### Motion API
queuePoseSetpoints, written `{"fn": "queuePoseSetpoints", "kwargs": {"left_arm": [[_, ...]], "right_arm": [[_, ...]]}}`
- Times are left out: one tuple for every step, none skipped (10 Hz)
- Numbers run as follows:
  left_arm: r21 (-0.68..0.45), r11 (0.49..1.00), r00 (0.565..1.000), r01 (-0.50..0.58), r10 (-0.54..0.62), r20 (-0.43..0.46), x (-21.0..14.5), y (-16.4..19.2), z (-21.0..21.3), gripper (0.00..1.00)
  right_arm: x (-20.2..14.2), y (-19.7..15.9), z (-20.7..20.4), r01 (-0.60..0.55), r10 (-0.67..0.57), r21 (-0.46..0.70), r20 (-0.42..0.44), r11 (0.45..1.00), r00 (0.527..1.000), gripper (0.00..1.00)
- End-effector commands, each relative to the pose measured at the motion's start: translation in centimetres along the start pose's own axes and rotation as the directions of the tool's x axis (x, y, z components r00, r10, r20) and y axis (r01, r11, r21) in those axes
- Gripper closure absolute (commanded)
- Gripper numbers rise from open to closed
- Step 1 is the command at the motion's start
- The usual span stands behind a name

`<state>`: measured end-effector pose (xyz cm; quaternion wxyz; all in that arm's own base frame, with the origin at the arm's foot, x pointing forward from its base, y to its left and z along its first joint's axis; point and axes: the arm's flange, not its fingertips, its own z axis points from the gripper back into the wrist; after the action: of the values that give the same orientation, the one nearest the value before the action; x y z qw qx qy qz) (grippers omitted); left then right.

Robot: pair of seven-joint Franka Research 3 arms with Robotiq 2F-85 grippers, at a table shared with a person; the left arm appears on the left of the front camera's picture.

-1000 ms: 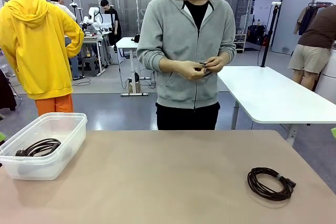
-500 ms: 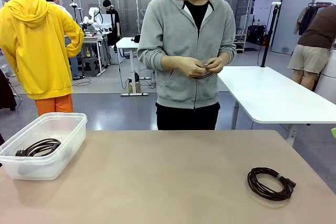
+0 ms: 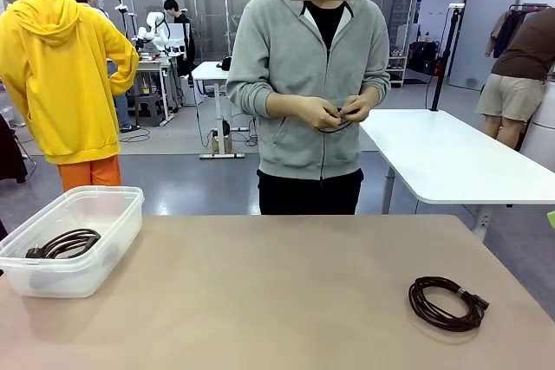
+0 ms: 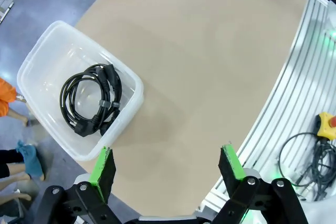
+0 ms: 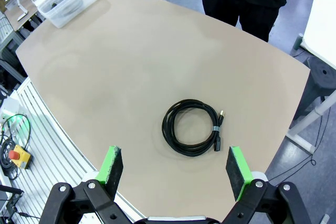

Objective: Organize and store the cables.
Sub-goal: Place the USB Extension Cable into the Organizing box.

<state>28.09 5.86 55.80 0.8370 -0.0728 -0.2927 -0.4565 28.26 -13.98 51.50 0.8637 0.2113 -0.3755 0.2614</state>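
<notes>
Beige table [image 3: 286,275] in a lab hall, front view: a clear bin [image 3: 121,205] at 9 o'clock holds the binned coil [image 3: 65,243], the loose coil [image 3: 447,303] lies at 4 o'clock, and a person at the far edge works a third cable [image 3: 334,120] in both hands [image 3: 314,113]. Left wrist view: the left claw [image 4: 168,163] gapes wide and empty over bare table, with the binned coil at 10 o'clock. Right wrist view: the right claw [image 5: 176,169], also wide and empty, hovers with the loose coil at 12 o'clock, not touching it.
</notes>
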Motion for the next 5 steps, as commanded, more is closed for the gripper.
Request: {"fn": "queuePoseSetpoints", "kwargs": {"left_arm": [[0.005, 1.0, 1.0, -0.014, 0.014, -0.006, 0.04, 0.09, -0.12, 0.0], [0.005, 1.0, 1.0, -0.014, 0.014, -0.006, 0.04, 0.09, -0.12, 0.0], [0.005, 1.0, 1.0, -0.014, 0.014, -0.006, 0.04, 0.09, -0.12, 0.0], [0.005, 1.0, 1.0, -0.014, 0.014, -0.006, 0.04, 0.09, -0.12, 0.0], [0.005, 1.0, 1.0, -0.014, 0.014, -0.006, 0.04, 0.09, -0.12, 0.0]], "right_arm": [[-0.06, -0.08, 0.16, -0.018, 0.018, 0.012, 0.008, 1.0, 1.0, 0.0], [-0.06, -0.08, 0.16, -0.018, 0.018, 0.012, 0.008, 1.0, 1.0, 0.0], [-0.06, -0.08, 0.16, -0.018, 0.018, 0.012, 0.008, 1.0, 1.0, 0.0], [-0.06, -0.08, 0.16, -0.018, 0.018, 0.012, 0.008, 1.0, 1.0, 0.0], [-0.06, -0.08, 0.16, -0.018, 0.018, 0.012, 0.008, 1.0, 1.0, 0.0]]}}
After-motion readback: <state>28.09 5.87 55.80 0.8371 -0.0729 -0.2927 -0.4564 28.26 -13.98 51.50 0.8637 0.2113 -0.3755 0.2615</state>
